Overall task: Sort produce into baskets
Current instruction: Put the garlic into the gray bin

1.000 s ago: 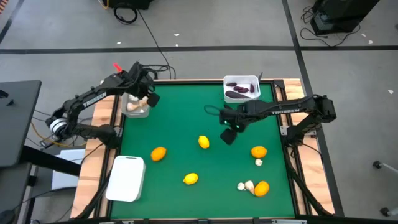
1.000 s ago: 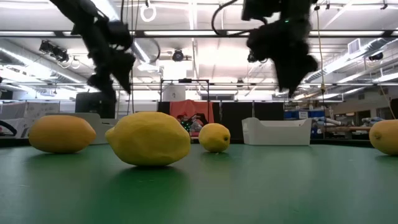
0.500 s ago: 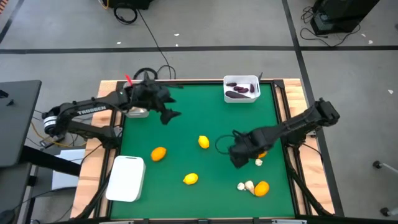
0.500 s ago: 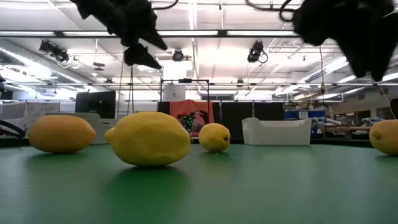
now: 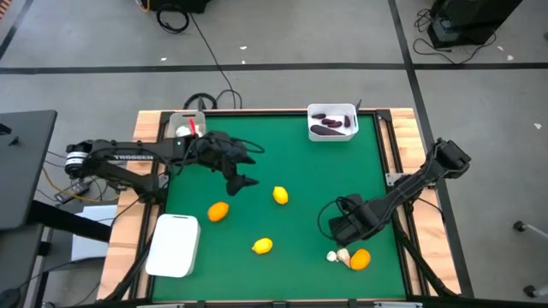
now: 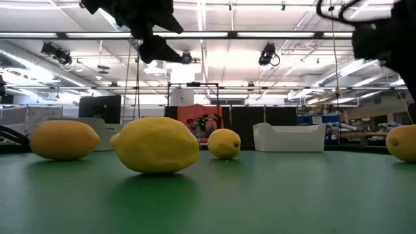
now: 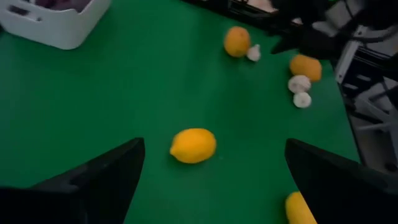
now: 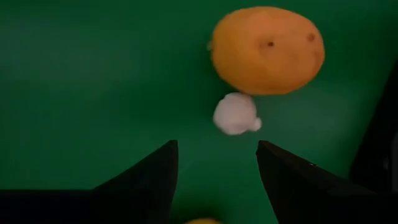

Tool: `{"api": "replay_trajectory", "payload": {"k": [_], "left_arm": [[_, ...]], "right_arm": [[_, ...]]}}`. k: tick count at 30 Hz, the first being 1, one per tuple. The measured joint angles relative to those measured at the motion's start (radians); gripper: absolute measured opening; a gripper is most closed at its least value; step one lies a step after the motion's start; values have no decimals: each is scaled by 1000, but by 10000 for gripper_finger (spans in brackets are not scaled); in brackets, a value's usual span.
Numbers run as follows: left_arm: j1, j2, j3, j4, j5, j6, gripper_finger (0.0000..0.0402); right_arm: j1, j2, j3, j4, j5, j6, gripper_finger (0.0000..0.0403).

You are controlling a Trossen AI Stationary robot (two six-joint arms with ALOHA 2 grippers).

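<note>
My left gripper (image 5: 241,181) hangs open and empty over the green table's middle; in its wrist view (image 7: 214,180) a yellow lemon (image 7: 193,145) lies on the mat ahead of it. My right gripper (image 5: 342,229) is open and empty low at the near right, above an orange (image 8: 267,50) and a garlic bulb (image 8: 236,114), which my arm hides in the high view. A second orange (image 5: 360,258) and garlic bulbs (image 5: 338,255) lie near the front right. An orange (image 5: 218,211) and two lemons (image 5: 280,196) (image 5: 263,246) lie mid-table.
A white basket (image 5: 349,111) holding purple eggplant pieces stands at the far edge, a greyish basket (image 5: 175,121) at the far left corner, and a white basket (image 5: 174,245) at the near left edge. The lemons (image 6: 156,144) loom close in the low view.
My left gripper has gone from the greyish basket toward the table's middle and near side. My right gripper has swung from beside the eggplant basket toward the near right and down, over the orange and garlic bulb, which it now hides from above.
</note>
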Motion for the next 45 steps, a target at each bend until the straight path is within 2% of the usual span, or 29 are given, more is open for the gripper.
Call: {"api": "replay_trajectory", "payload": {"k": [9, 16, 20, 24, 27, 32, 40, 45], "left_arm": [[-50, 0, 0, -12, -4, -26, 394], [-65, 0, 0, -17, -4, -30, 394], [-66, 0, 0, -28, -6, -49, 394], [-70, 0, 0, -31, -22, -50, 394], [-70, 0, 0, -31, -63, -41, 394], [-69, 0, 0, -31, -99, -25, 394], [-69, 0, 0, -32, -99, -52, 394], [-69, 0, 0, -51, -106, -56, 394]], "right_arm": [[-2, 0, -176, 212, -24, 61, 228], [-5, 1, -217, 223, -17, 97, 228], [-8, 1, -185, 339, 3, 68, 228], [-16, 1, -127, 482, 111, -22, 228], [-57, 1, -83, 480, 156, -105, 228], [-181, 1, -49, 406, 159, -294, 223], [-402, 1, -49, 397, 139, -647, 222], [-498, 1, -49, 396, 129, -803, 222]]}}
